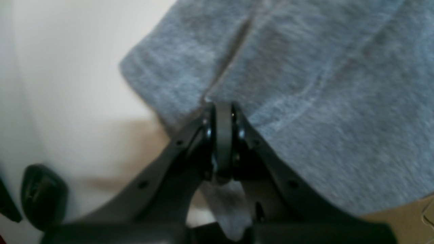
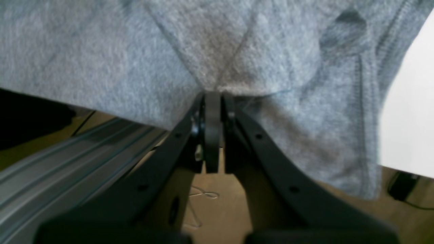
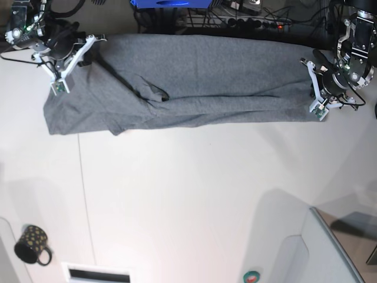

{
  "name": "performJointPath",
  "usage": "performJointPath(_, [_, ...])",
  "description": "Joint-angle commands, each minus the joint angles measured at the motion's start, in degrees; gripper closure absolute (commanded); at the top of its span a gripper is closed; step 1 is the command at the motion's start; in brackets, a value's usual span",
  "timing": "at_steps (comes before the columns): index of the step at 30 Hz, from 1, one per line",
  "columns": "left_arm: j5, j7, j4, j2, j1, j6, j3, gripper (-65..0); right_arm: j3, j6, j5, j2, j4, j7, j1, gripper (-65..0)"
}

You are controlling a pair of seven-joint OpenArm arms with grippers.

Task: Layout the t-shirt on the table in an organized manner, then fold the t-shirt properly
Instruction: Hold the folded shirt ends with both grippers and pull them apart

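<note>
The heather-grey t-shirt point(image 3: 194, 82) lies stretched in a long band along the far edge of the white table point(image 3: 188, 194), with a crease near its middle. My left gripper point(image 3: 315, 82) is at the shirt's right end. In the left wrist view it point(image 1: 222, 105) is shut on a fold of the shirt point(image 1: 322, 84). My right gripper point(image 3: 82, 56) is at the shirt's far left corner. In the right wrist view it point(image 2: 212, 94) is shut on the bunched cloth point(image 2: 135, 51). The pale tag is not visible.
A dark spotted mug point(image 3: 32, 244) stands at the near left corner. A raised white panel with a grey edge point(image 3: 330, 247) fills the near right. A thin dark seam point(image 3: 82, 177) crosses the table. Cables and a blue object point(image 3: 171, 3) lie behind the far edge.
</note>
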Motion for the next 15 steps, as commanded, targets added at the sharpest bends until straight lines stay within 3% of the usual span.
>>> performJointPath(1, [-0.02, -0.55, 0.89, -1.05, -0.42, 0.38, -0.58, 0.0, 0.13, 0.13, 0.67, 0.36, 1.77, 0.76, -0.29, -0.8])
performJointPath(15, [-0.11, -0.28, 3.53, -1.32, -0.59, 0.38, -0.76, 0.0, 0.13, 0.31, 0.67, -0.43, 0.27, 1.20, -2.58, -0.8])
